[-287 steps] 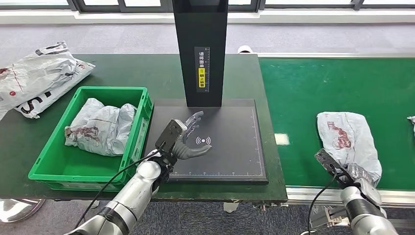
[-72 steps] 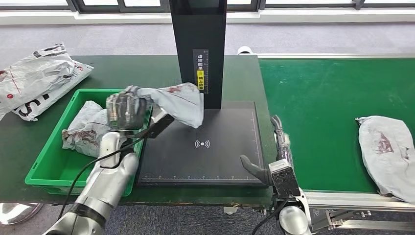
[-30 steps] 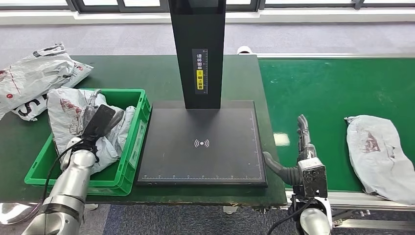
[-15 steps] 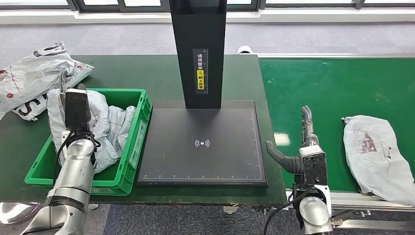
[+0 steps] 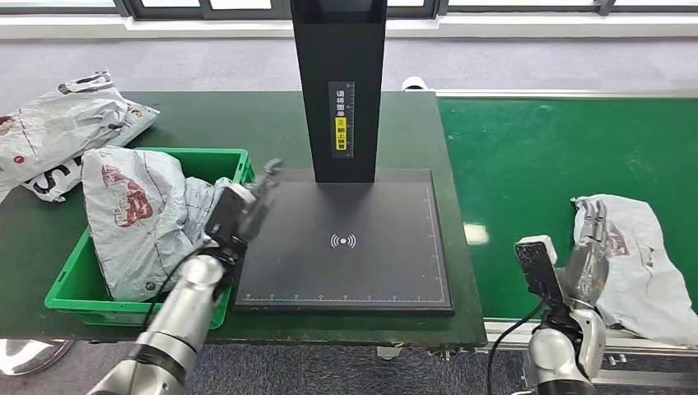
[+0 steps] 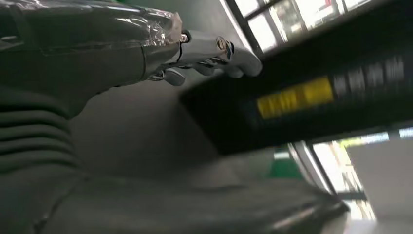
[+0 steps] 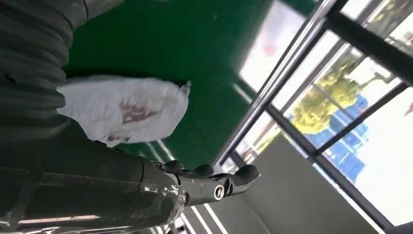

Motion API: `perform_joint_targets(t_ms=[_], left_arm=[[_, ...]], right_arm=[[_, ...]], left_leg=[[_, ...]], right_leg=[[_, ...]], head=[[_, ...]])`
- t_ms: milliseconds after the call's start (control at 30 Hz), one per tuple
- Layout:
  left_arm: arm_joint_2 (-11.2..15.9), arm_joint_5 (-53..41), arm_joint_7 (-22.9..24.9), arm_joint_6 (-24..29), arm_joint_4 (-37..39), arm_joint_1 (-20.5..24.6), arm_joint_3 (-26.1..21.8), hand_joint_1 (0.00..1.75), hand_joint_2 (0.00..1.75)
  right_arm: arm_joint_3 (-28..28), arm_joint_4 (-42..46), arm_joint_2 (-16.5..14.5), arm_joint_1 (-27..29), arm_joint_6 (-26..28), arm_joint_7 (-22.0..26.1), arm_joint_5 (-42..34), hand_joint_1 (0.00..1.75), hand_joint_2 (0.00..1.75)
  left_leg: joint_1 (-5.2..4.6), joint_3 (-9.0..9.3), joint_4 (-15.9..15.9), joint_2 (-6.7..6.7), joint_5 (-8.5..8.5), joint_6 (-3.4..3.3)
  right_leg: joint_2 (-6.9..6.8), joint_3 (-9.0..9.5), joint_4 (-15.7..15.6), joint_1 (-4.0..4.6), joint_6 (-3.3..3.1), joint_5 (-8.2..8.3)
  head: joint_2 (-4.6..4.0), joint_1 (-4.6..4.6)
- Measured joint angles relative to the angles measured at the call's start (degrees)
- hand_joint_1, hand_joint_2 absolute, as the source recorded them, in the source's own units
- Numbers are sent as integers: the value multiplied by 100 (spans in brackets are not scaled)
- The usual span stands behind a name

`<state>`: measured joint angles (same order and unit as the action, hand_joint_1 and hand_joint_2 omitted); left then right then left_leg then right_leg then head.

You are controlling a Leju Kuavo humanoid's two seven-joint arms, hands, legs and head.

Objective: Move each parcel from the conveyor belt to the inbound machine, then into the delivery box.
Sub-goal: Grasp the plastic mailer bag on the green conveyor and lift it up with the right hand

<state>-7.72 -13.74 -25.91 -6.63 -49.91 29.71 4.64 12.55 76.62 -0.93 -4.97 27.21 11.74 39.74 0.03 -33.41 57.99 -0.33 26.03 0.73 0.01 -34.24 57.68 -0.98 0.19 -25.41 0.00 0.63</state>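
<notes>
Since 0.5 s ago our left hand (image 5: 247, 210), empty with fingers apart, left the green bin (image 5: 78, 284), while our empty, spread right hand (image 5: 586, 259) reaches the next parcel (image 5: 638, 259).

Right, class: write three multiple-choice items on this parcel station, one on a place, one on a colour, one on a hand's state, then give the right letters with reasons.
1. Where does the parcel beside the right hand lie?
A. on the belt
B. on the scanner plate
C. in the crate

2. What colour is the crate?
A. blue
B. green
C. red

3. How is the left hand?
A. holding a parcel
B. pressing the plate
C. open, holding nothing

Answers:
1 A: the parcel lies on the green belt, next to the right hand.
2 B: the crate has green walls.
3 C: the left hand hovers at the plate edge, fingers apart and empty.
</notes>
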Motion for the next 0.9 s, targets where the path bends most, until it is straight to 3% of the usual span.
perform_joint_targets(t_ms=[100,233,700,733,900], left_arm=[[-163,72,-49,38,113,-90,458,0,175],[-193,185,-35,42,185,-96,722,0,175],[-220,207,-23,42,245,-103,942,0,175],[-225,225,-17,-2,250,-104,950,0,175],[-676,687,-51,-584,708,-168,1452,0,175]], right_arm=[[189,-260,87,-29,30,22,106,0,175],[281,-416,135,-34,40,26,160,0,175],[342,-583,188,-54,48,21,172,0,175],[342,-592,192,-54,88,-37,253,0,175],[343,-1652,656,-345,630,-1282,2015,0,175]], left_leg=[[-4,-3,4,16,6,-8],[-4,-5,2,16,3,-5],[12,-10,-2,15,-6,6],[12,-9,-1,15,-6,6],[-1,-19,8,6,3,-11]], right_leg=[[14,-8,0,-1,4,1],[13,-14,0,7,4,0],[13,-17,2,13,1,2],[13,-17,2,12,1,2],[6,-18,-1,-1,13,4]], head=[[0,0],[0,0],[0,0],[0,0],[0,-1]])
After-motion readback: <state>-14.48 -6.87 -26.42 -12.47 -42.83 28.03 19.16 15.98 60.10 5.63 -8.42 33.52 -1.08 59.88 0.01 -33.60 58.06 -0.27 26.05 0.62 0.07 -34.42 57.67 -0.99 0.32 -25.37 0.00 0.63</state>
